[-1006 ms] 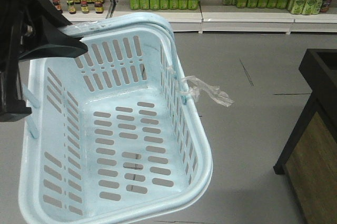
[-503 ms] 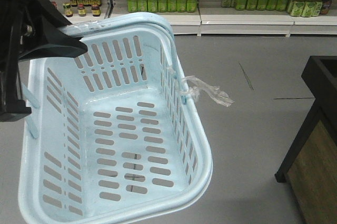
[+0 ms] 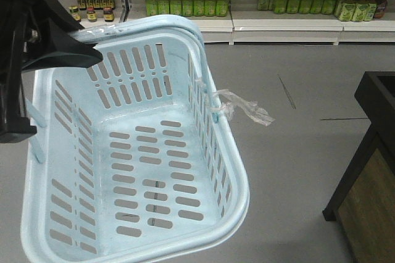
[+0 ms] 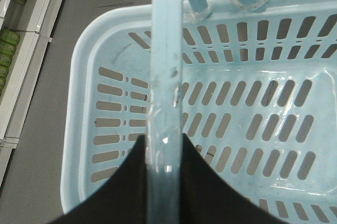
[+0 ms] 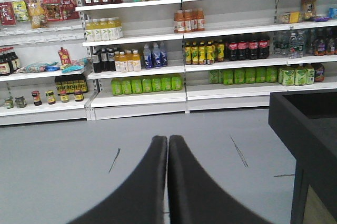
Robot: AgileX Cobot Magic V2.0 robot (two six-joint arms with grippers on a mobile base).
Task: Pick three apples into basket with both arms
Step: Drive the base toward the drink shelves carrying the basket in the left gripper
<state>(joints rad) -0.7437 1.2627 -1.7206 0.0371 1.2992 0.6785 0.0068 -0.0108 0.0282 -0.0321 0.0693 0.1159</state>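
Observation:
The pale blue basket (image 3: 237,170) hangs in the air, empty, with a clear plastic scrap (image 3: 247,108) on its right rim. In the left wrist view my left gripper (image 4: 164,139) is shut on the basket's handle (image 4: 166,71), one black finger on each side of the bar, above the slotted basket (image 4: 73,108). The black left arm (image 3: 37,41) fills the front view's upper left corner, over the basket's far left rim. My right gripper (image 5: 167,140) is shut with nothing in it, above the grey floor. No apples are in view.
A black counter with a wooden side (image 3: 370,164) stands at the right, also seen as the black counter (image 5: 305,129) in the right wrist view. Store shelves of bottles (image 3: 247,4) line the back wall; the same shelves (image 5: 184,50) face the right wrist. Grey floor lies between.
The background has drifted: the shelves sit a little lower and the black counter has slid right and down. The basket and left arm keep their place in the view.

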